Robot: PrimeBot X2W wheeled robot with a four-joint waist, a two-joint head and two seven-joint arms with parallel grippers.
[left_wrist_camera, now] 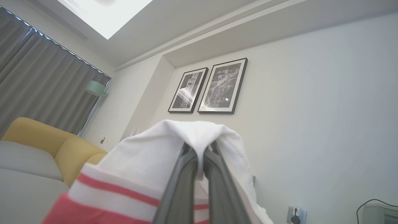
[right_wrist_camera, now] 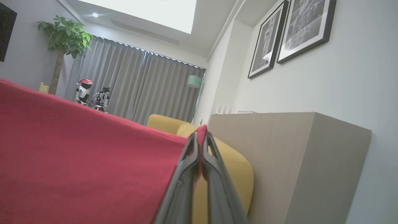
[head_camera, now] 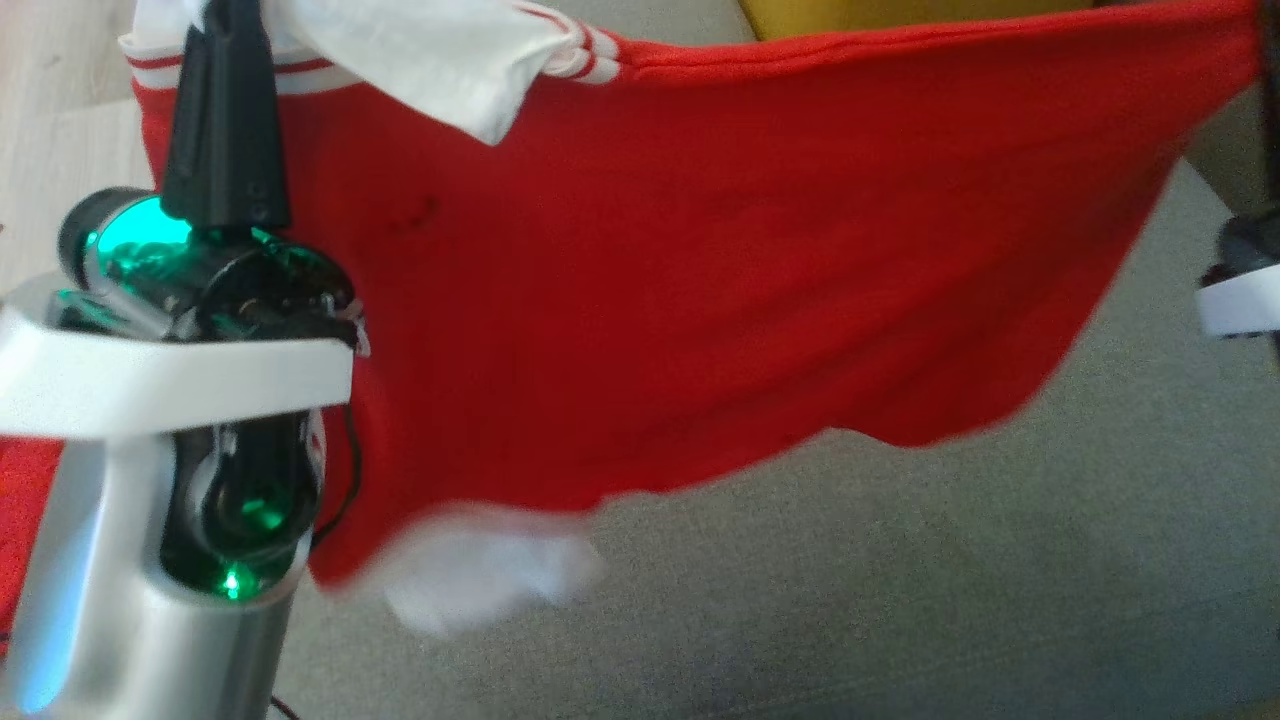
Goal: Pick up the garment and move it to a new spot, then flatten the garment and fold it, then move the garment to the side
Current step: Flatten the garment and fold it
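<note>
Garment (head_camera: 700,280) hanging taut, corners pinched in left fingers (left_wrist_camera: 182,186), right fingers (right_wrist_camera: 182,186)

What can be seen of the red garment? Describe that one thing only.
The garment is red cloth with white parts and red-and-white striped trim. It hangs spread in the air over a grey cushion, top edge pulled taut between two grips: the left gripper shut on a white fold, the right gripper shut on a red corner. Its lower edge sags.
</note>
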